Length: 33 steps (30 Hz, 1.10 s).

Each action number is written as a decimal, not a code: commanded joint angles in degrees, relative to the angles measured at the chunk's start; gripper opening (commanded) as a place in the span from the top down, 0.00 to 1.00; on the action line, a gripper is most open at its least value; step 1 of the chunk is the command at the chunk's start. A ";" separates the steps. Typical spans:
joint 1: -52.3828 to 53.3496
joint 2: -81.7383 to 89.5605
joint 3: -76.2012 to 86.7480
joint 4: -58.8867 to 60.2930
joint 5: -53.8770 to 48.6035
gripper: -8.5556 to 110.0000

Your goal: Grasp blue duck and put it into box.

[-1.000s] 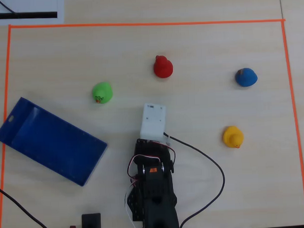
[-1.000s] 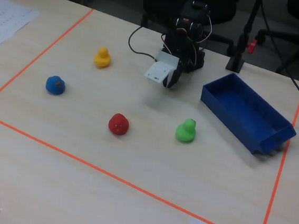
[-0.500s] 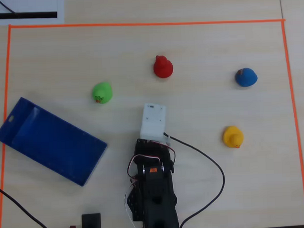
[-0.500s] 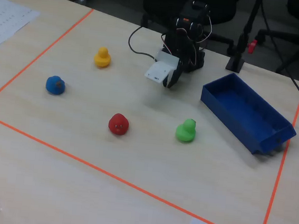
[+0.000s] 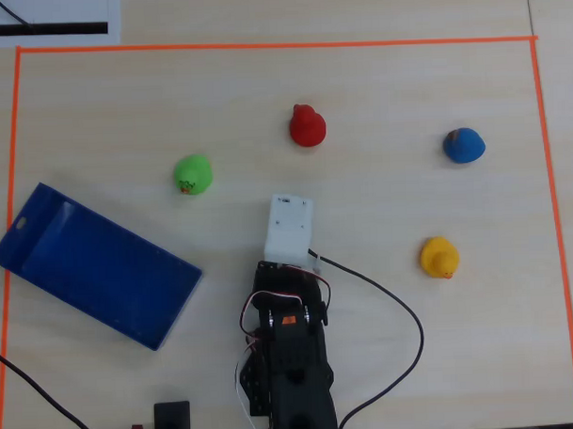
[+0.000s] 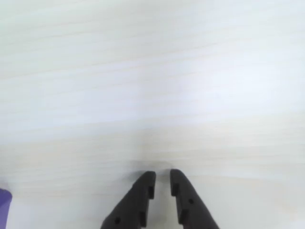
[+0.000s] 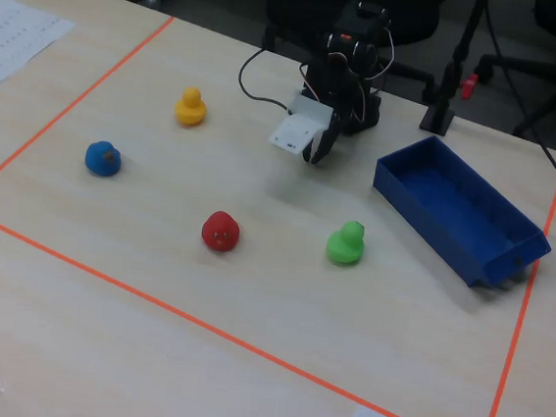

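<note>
Nothing has moved since the earlier frames: the gripper (image 6: 162, 177) stays empty, its jaws nearly closed over bare table (image 5: 385, 79). The blue duck (image 5: 464, 145) sits far from the box (image 5: 95, 266).

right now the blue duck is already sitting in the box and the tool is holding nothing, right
Not quite. The overhead view shows the blue duck sitting on the table near the right tape line, far from the box, which has nothing in it. The rest holds: in the wrist view the tool is holding nothing.
</note>
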<state>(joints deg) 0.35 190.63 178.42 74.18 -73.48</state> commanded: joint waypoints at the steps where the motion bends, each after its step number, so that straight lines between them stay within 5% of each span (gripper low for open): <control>1: 0.18 -0.88 -0.18 0.88 0.62 0.92; 27: 0.35 -1.05 -0.18 0.70 1.32 0.93; 33: 9.49 -21.01 -11.25 -15.91 -6.15 0.91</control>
<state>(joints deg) 4.22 182.99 177.45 68.47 -75.41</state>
